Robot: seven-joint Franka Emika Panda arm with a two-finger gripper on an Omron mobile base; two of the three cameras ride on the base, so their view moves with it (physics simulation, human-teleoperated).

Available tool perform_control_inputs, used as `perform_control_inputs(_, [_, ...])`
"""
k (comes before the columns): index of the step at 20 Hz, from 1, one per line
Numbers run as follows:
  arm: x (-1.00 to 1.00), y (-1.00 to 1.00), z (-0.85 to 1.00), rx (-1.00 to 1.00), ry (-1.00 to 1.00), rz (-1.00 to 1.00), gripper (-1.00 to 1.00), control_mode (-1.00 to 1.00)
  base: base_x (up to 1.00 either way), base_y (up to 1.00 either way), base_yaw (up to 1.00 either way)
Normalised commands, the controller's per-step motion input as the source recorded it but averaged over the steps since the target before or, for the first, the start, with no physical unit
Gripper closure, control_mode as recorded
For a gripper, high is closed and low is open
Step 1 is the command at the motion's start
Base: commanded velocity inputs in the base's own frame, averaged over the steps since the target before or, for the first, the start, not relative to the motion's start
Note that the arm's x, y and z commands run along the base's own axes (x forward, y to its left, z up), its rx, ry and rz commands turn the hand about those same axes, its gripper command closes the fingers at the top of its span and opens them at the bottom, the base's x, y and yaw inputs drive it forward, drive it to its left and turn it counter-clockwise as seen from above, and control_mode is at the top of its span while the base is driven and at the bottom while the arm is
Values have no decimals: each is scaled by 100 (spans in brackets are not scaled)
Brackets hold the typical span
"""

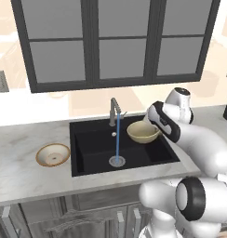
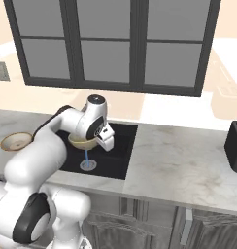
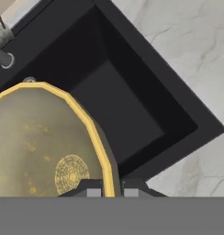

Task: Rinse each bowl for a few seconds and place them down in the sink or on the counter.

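My gripper [image 1: 152, 122] is shut on the rim of the deeper olive-yellow bowl [image 1: 143, 132], holding it above the black sink [image 1: 92, 158] just right of the water stream. In the hand view the olive-yellow bowl [image 3: 45, 142] fills the lower left, its rim pinched between my fingertips [image 3: 93, 192]. From the right base view, the olive-yellow bowl [image 2: 81, 141] peeks out under my gripper [image 2: 102, 138]. Water runs from the grey faucet [image 1: 114, 110] down to the silver drain [image 1: 117, 161]. The shallow tan-rimmed bowl [image 1: 52, 155] sits upright on the marbled counter [image 1: 22, 172], left of the sink.
A dark-framed window [image 1: 110, 42] spans the wall behind the sink. A black appliance [image 2: 235, 146] stands on the counter [image 2: 183, 165] far to the right. Grey cabinets [image 1: 64, 218] run below the worktop.
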Motion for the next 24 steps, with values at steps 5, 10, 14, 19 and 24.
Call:
perform_control_inputs(5, [22,15,-5,0,0,7,100,-100,0,0,0])
perform_control_inputs(10, [23,4,-3,0,0,7,100,-100,0,0,0])
perform_control_inputs(14, [28,10,-8,0,0,7,100,-100,0,0,0])
perform_control_inputs(19, [24,4,-11,0,0,7,100,-100,0,0,0])
perform_control_inputs(24, [22,8,-13,0,0,7,100,-100,0,0,0])
